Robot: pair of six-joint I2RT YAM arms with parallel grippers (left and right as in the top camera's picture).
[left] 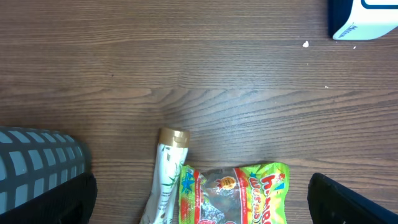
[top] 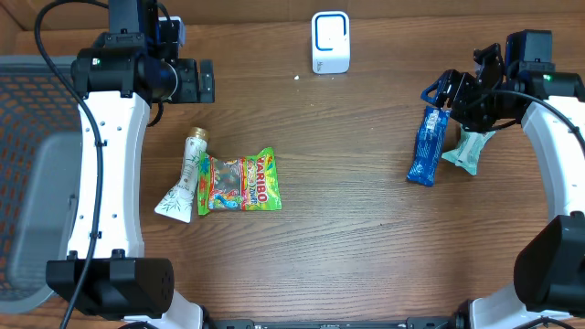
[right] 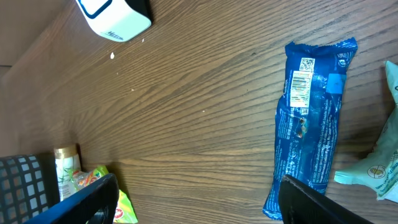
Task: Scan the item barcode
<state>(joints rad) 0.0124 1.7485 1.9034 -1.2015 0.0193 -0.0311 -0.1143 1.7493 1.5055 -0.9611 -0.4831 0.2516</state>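
Gummy bag (top: 242,183) — "HARIBO" lettering

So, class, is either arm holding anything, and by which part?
Nothing is held: the left fingers and right fingers stand open; the blue packet lies on the table.

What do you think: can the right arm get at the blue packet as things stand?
Probably yes: the right end effector is open close above the blue packet, which lies flat with nothing covering it.

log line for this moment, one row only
left gripper: open, empty | right gripper: open, empty, near blue packet | blue packet: lying flat, barcode up | scanner: apart from packet
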